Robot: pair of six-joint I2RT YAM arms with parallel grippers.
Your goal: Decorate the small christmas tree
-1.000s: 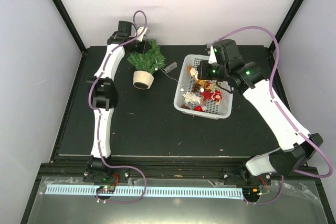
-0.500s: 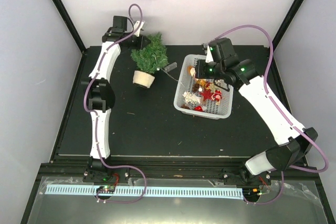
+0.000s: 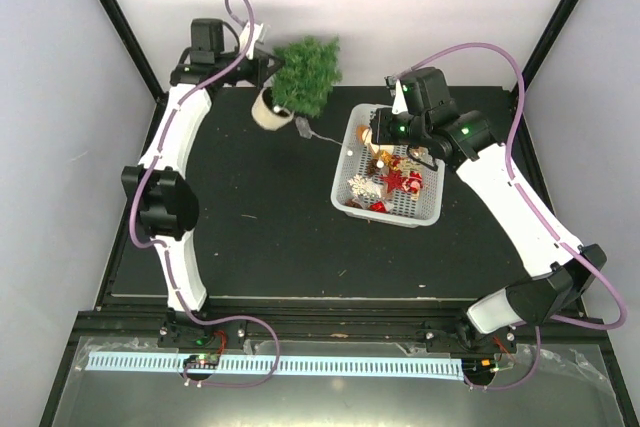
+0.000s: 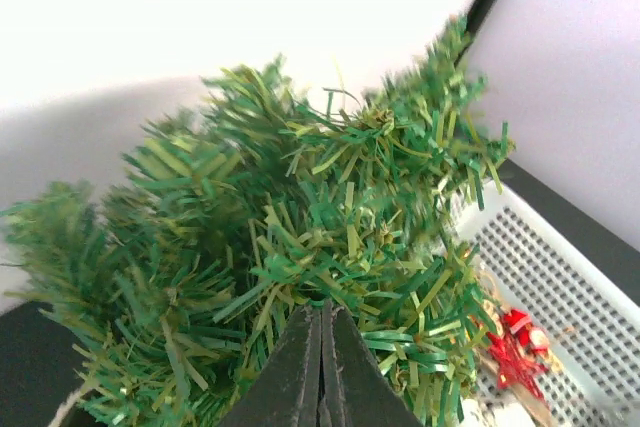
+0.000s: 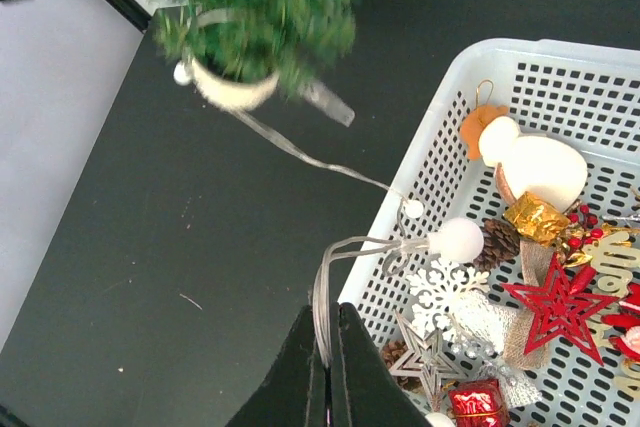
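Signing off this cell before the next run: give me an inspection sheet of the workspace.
Surface: black table, a few pale specks.
Job's things: small christmas tree, tilted, at the back left corner.
Clutter: white basket of ornaments, a red star among them.
Grippers: left gripper shut on the tree's branches; right gripper shut on the light string.
Cables: purple cables arch high at both sides; the light string runs from tree to basket.
Surroundings: white walls, black frame posts.
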